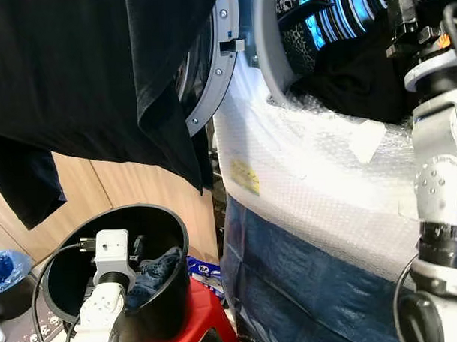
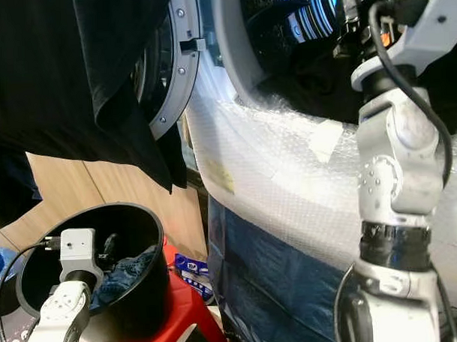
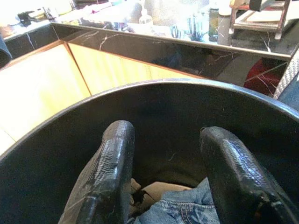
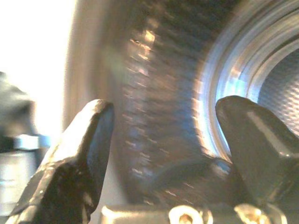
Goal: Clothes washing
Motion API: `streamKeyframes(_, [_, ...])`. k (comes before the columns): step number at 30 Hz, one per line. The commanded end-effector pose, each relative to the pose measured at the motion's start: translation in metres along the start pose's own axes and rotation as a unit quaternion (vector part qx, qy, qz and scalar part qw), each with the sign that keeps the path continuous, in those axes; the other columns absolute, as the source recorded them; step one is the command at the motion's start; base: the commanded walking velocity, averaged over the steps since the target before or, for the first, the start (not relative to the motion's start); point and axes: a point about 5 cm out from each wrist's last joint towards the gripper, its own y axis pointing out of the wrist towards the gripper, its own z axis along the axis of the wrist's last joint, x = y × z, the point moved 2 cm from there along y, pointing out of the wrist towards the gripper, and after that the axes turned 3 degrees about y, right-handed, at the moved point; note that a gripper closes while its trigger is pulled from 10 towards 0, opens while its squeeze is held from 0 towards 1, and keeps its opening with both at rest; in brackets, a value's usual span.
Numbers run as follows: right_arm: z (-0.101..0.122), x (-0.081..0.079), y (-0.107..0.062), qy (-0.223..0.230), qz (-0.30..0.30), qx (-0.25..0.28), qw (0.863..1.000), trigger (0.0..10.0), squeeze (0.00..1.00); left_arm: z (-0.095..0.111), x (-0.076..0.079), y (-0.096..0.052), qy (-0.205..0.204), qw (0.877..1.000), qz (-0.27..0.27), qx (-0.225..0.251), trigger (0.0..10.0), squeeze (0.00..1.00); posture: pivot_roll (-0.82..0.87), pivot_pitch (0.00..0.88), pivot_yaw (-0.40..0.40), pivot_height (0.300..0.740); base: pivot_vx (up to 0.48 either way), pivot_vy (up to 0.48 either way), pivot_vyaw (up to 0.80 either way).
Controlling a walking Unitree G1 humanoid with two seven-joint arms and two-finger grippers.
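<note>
From the left eye view I have the washing machine (image 1: 319, 190) straight ahead, its front wrapped in bubble wrap (image 1: 304, 176) over a blue sheet, probably as padding for my arms. A yellow label (image 1: 244, 176) sits on the wrap, but its print is too small for me to read. The door (image 1: 210, 74) hangs swung out to my left, with a black garment (image 1: 90, 78) draped across it. More dark cloth (image 1: 353, 80) already lies in the drum mouth. Down on my left, the black bucket (image 1: 167, 248) stands on a red stool (image 1: 196, 326), which raises it to a handy height, and blue jeans (image 1: 153, 271) lie inside.

In the right eye view my right arm (image 2: 397, 157) is raised, its wrist up at the drum opening.

The left wrist view puts the left gripper (image 3: 170, 182) inside the bucket, fingers (image 3: 107, 177) spread apart and empty, just above the denim and a pale scrap. I judge the jeans are the next load to lift.

The right wrist view, blurred, shows the right gripper (image 4: 163, 140) with its fingers (image 4: 84, 144) parted and holding nothing, pointed at the perforated steel drum (image 4: 275, 88).
</note>
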Motion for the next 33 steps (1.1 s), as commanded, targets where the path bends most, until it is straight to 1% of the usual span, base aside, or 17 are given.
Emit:
streamKeyframes(1, [0.008,-0.012,-0.003,0.019,0.042,0.024,0.999,10.0,0.0,0.005,-0.005,-0.001,0.012,1.0,0.007,0.016,10.0,0.0,0.03,0.0,0.08,0.74,0.0,0.0,0.0])
streamKeyframes(5, [0.006,-0.025,-0.011,0.061,0.087,0.028,0.994,10.0,0.0,0.008,-0.008,0.0,0.013,1.0,0.015,0.021,10.0,0.0,0.04,0.0,0.079,0.74,0.0,0.0,0.0])
streamKeyframes(8, [0.006,-0.036,-0.019,0.067,0.138,0.021,0.988,10.0,0.0,0.009,-0.011,0.0,0.011,0.999,0.024,0.023,10.0,0.0,0.04,0.0,0.075,0.74,0.0,0.0,0.0])
streamKeyframes(13, [-0.002,-0.044,-0.031,0.079,0.181,0.005,0.98,10.0,0.0,0.01,-0.01,0.001,0.01,0.999,0.023,0.026,10.0,0.0,0.03,0.0,0.077,0.74,0.0,0.0,0.0])
streamKeyframes(14, [-0.008,-0.047,-0.036,0.078,0.202,-0.011,0.976,10.0,0.0,0.011,-0.009,0.001,0.009,0.999,0.022,0.027,10.0,0.0,0.02,0.0,0.084,0.74,0.0,0.0,0.0])
streamKeyframes(15, [-0.021,-0.053,-0.052,0.079,0.243,-0.045,0.966,10.0,0.0,0.013,-0.009,0.002,0.018,0.999,0.02,0.033,10.0,0.0,0.03,0.0,0.084,0.74,0.0,0.0,0.0])
streamKeyframes(16, [-0.021,-0.053,-0.052,0.079,0.243,-0.045,0.966,10.0,0.0,0.013,-0.009,0.002,0.018,0.999,0.02,0.033,10.0,0.0,0.03,0.0,0.084,0.74,0.0,0.0,0.0])
streamKeyframes(17, [-0.03,-0.056,-0.065,0.09,0.266,-0.067,0.958,10.0,0.0,0.015,-0.009,0.003,0.025,0.999,0.019,0.04,10.0,0.0,0.03,0.0,0.082,0.74,0.0,0.0,0.0])
streamKeyframes(19, [-0.032,-0.057,-0.07,0.098,0.27,-0.074,0.955,10.0,0.0,0.017,-0.009,0.003,0.021,0.999,0.023,0.042,10.0,0.0,0.03,0.0,0.082,0.74,0.0,0.0,0.0])
streamKeyframes(20, [-0.038,-0.058,-0.079,0.131,0.278,-0.086,0.948,10.0,0.0,0.019,-0.013,0.003,0.017,0.998,0.033,0.048,10.0,0.0,0.03,0.0,0.082,0.74,0.0,0.0,0.0])
streamKeyframes(22, [-0.04,-0.06,-0.085,0.146,0.285,-0.094,0.943,10.0,0.0,0.02,-0.014,0.003,0.016,0.998,0.037,0.051,10.0,0.0,0.04,0.0,0.079,0.74,0.0,0.0,0.0])
streamKeyframes(23, [-0.045,-0.064,-0.095,0.159,0.306,-0.11,0.932,10.0,0.0,0.022,-0.016,0.002,0.017,0.997,0.042,0.055,10.0,0.0,0.04,0.0,0.079,0.74,0.0,0.0,0.0])
streamKeyframes(24, [-0.06,-0.071,-0.118,0.175,0.341,-0.155,0.91,10.0,0.0,0.023,-0.021,0.001,0.016,0.997,0.051,0.061,10.0,0.0,0.04,0.0,0.082,0.74,0.0,0.0,0.0])
streamKeyframes(26, [-0.065,-0.072,-0.124,0.177,0.348,-0.169,0.905,10.0,0.0,0.024,-0.022,0.001,0.016,0.997,0.053,0.062,10.0,0.0,0.04,0.0,0.077,0.74,0.0,0.0,0.0])
streamKeyframes(27, [-0.088,-0.068,-0.147,0.189,0.343,-0.23,0.891,10.0,0.0,0.026,-0.025,0.0,0.018,0.996,0.059,0.069,10.0,0.0,0.04,0.0,0.073,0.74,0.0,0.0,0.0])
streamKeyframes(28, [-0.101,-0.066,-0.165,0.191,0.351,-0.27,0.876,10.0,0.0,0.027,-0.027,0.0,0.018,0.995,0.064,0.072,10.0,0.0,0.04,0.0,0.073,0.74,0.0,0.0,0.0])
streamKeyframes(33, [-0.138,-0.063,-0.233,0.191,0.366,-0.405,0.816,10.0,0.0,0.026,-0.034,0.0,0.024,0.995,0.07,0.069,10.0,0.0,0.03,0.0,0.09,0.74,0.0,0.0,0.0])
